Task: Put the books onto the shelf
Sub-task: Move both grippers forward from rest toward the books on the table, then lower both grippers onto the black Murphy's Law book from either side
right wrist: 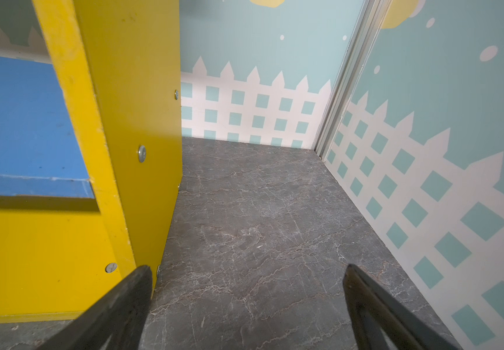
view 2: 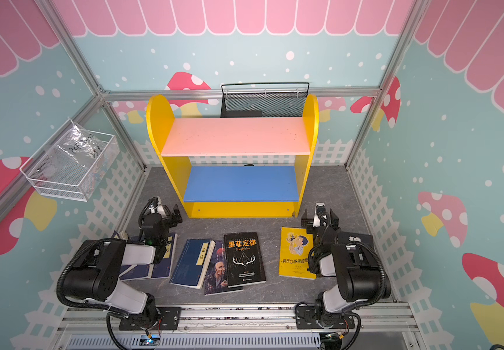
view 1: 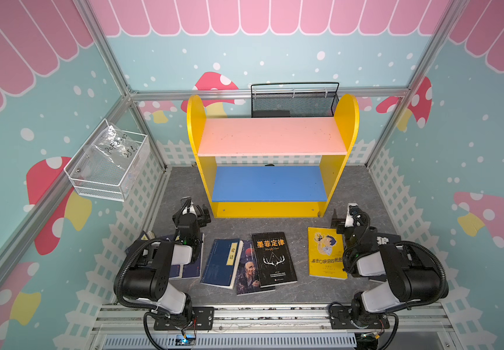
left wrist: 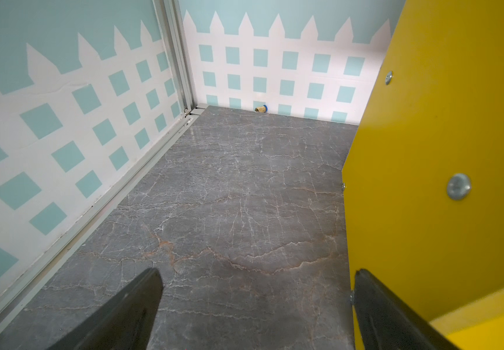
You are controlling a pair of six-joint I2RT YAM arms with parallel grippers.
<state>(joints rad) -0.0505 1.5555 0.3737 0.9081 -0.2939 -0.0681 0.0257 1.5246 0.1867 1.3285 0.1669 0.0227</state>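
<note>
left claw [left wrist: 257,274] and right claw [right wrist: 247,268] were spread wide, empty | paperback books [view 1: 275,259] lay flat on grey stone tabletop [view 1: 296,225], before bare yellow wooden shelf [view 1: 270,136] | best was to pinch one raised edge; lift slowly

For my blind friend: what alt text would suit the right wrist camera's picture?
The right gripper, open and empty, hovers over a grey marbled tabletop. To one side stands the yellow shelf with its blue lower board; teal walls printed with white fences lie beyond.
</note>
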